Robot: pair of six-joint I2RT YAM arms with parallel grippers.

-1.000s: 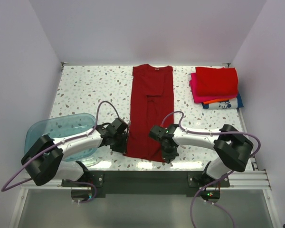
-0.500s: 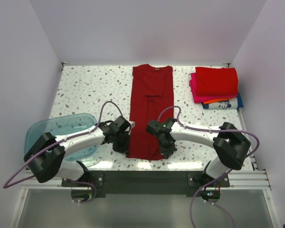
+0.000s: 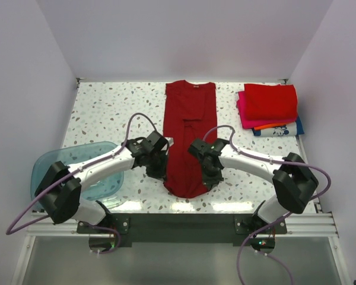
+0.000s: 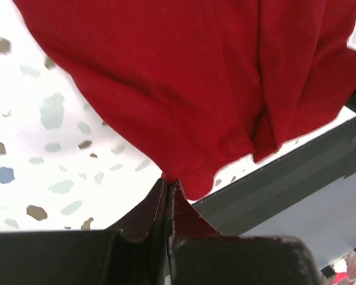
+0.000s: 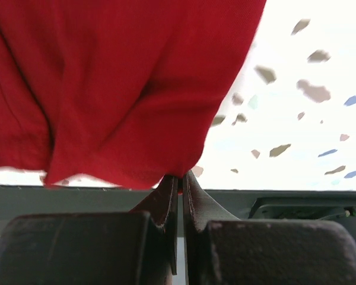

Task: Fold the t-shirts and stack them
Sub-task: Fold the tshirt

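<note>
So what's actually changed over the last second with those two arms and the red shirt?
The left end effector and right end effector, each pinched shut on a hem corner of the dark red t-shirt, have moved from the near edge toward the collar, lifting the hem. The shirt's near end now curls in a rounded fold. The collar end, the folded stack and the blue tub stayed put.

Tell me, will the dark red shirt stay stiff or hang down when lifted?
Probably floppy: the dark red t-shirt sags between the left end effector and right end effector. Likely light: small corner pinches carry it.
</note>
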